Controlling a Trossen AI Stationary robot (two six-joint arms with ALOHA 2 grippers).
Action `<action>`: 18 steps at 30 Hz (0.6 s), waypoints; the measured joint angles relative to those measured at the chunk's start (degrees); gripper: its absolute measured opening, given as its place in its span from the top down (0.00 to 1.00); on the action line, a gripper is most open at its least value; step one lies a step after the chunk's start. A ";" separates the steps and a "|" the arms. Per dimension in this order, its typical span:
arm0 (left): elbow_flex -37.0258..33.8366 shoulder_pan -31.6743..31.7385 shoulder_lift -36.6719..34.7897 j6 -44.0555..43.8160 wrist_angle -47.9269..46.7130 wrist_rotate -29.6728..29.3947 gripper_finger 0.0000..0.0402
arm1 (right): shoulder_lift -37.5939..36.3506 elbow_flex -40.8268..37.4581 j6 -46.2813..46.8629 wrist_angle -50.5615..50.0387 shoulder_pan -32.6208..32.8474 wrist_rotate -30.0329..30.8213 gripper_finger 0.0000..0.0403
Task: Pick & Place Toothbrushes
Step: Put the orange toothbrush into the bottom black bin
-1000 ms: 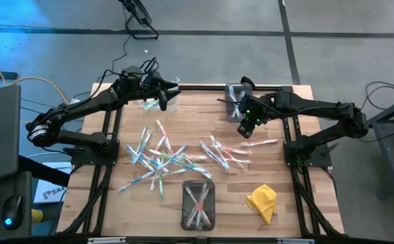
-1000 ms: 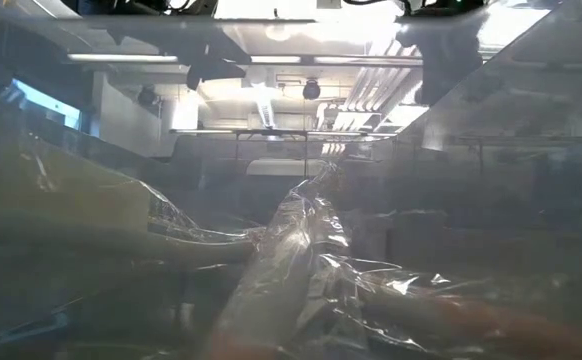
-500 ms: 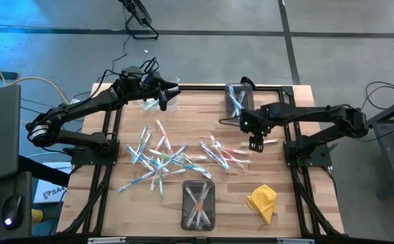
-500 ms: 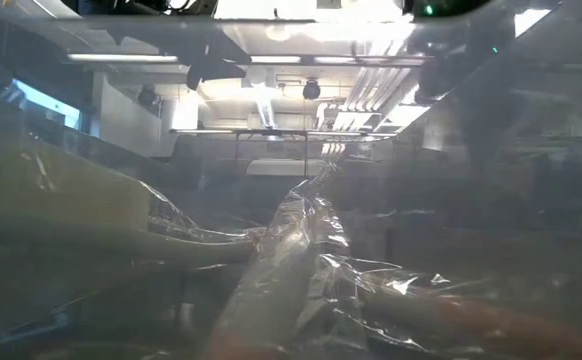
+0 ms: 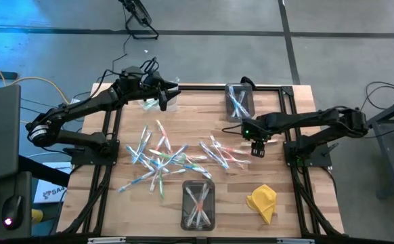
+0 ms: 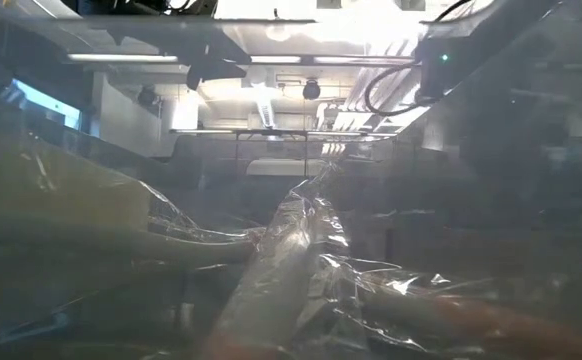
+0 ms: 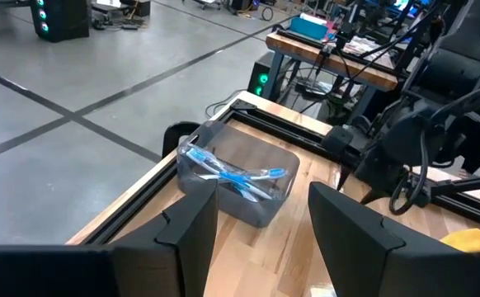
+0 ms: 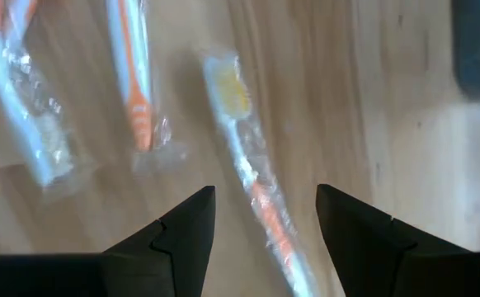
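Observation:
Many wrapped toothbrushes (image 5: 163, 157) lie scattered on the wooden table, with a smaller group (image 5: 224, 152) toward the right. My right gripper (image 5: 256, 148) hangs open, pointing down, just over the right end of that group. In the right wrist view its fingers (image 8: 265, 239) stand either side of an orange-handled toothbrush (image 8: 244, 157) that lies flat on the wood, apart from it. My left gripper (image 5: 167, 95) waits open at the far left; its wrist view (image 7: 261, 223) looks toward a clear bin (image 7: 236, 177) of blue toothbrushes.
Clear bins stand at the far middle (image 5: 239, 102), the far left (image 5: 158, 103) under my left gripper, and the near middle (image 5: 198, 203). A yellow cloth (image 5: 263, 201) lies near the front right. Crinkled clear plastic fills the low view.
My right gripper has come away from the far-middle bin toward the table's near edge and down over the right group of toothbrushes, rolling its wrist and tipping until it points down. Its fingers have stayed open. The bin it stood over now shows in full.

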 joint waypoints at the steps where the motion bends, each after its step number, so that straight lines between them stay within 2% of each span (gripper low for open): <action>1: 0.00 0.00 0.00 0.00 0.01 0.00 0.54 | 0.29 0.06 -0.79 0.41 -0.03 0.40 0.49; 4: 0.00 0.01 0.00 -0.11 0.00 0.00 0.54 | 1.78 0.09 -1.70 0.39 0.02 1.70 0.49; 18: 0.00 -0.01 0.01 -0.37 -0.11 -0.04 0.54 | 15.10 0.55 -0.03 2.19 0.39 0.44 0.52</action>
